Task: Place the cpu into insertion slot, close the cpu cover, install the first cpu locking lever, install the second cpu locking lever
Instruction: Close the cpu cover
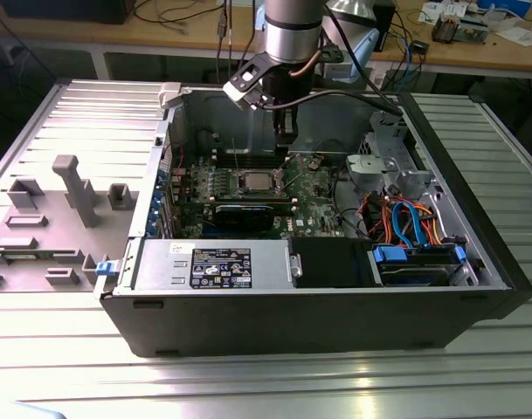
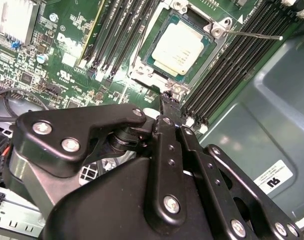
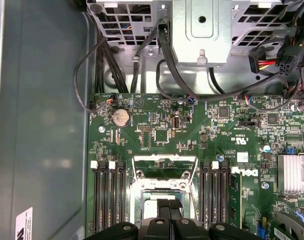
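Observation:
In the second wrist view the cpu (image 2: 177, 47) lies flat in the insertion slot (image 2: 142, 75) on the green board. The silver cpu cover (image 2: 214, 31) appears to stand open, tilted away from it. A thin wire locking lever (image 2: 256, 35) sticks out sideways from the socket's corner, unlatched. My gripper (image 2: 166, 102) is shut with nothing between its fingers, its tips just over the socket's near edge. In the first wrist view the gripper (image 3: 169, 205) hangs over the insertion slot (image 3: 147, 192). In the exterior view the gripper (image 1: 286, 140) hangs inside the case just behind the cpu (image 1: 255, 182).
Black memory slots (image 2: 231, 60) flank the socket on both sides. The open case holds a grey power supply box (image 1: 213, 266) at the front, a drive cage (image 1: 379, 166) and coloured cables (image 1: 405, 223) on the exterior view's right. The case wall (image 3: 42, 125) stands close by.

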Tool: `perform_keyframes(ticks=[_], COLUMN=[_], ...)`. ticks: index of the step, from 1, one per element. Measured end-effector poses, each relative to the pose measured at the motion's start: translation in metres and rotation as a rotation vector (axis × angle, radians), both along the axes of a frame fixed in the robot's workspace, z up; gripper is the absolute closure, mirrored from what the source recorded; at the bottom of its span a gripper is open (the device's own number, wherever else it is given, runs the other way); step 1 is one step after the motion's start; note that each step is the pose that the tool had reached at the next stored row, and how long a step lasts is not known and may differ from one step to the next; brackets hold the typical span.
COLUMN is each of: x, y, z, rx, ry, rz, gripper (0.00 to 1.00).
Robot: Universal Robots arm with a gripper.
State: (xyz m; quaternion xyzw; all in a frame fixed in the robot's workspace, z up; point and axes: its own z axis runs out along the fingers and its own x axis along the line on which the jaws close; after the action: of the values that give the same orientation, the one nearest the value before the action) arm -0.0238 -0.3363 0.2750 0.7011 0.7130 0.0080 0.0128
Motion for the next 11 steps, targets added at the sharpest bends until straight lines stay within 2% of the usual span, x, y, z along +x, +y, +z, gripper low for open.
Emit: perform_keyframes(ticks=[11], x=[0.0076], y=[0.0000], z=[0.0000], rx=[0.0000], ry=[0.0000], rz=[0.000], gripper=[0.89])
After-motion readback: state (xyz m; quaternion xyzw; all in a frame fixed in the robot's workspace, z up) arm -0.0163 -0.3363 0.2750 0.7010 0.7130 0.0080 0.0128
